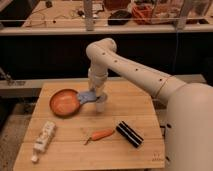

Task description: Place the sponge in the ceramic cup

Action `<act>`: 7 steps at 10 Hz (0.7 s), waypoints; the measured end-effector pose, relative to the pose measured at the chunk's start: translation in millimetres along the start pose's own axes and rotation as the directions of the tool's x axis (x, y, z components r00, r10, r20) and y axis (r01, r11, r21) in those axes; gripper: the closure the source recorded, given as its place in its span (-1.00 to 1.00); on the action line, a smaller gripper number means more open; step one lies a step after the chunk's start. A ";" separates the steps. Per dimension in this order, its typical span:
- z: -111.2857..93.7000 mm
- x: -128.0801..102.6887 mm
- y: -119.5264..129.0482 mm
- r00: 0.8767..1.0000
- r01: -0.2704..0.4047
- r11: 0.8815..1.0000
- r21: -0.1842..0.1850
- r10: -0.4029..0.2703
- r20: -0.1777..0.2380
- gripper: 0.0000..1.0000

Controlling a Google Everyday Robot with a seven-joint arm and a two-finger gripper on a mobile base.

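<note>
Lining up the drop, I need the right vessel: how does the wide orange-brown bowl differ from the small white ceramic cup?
The orange-brown bowl is wide and shallow; the white ceramic cup is narrow and far smaller. The bowl lies in full view, while the cup is partly hidden under the gripper, which hangs just above it, shut on the light-blue sponge. Both rest close together on the wooden table.

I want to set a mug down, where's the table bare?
Bare: right rear corner beyond the striped block; front edge between tube and carrot. Crowded: left-centre, where the gripper holds the sponge over the ceramic cup beside the bowl.
</note>
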 end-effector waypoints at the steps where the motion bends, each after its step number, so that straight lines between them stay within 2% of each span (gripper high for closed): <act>1: -0.8 9.9 0.2 1.000 -0.012 1.000 0.001 0.012 0.002 0.96; 7: -2.6 31.6 -0.5 0.998 -0.068 0.998 0.009 0.068 0.013 0.96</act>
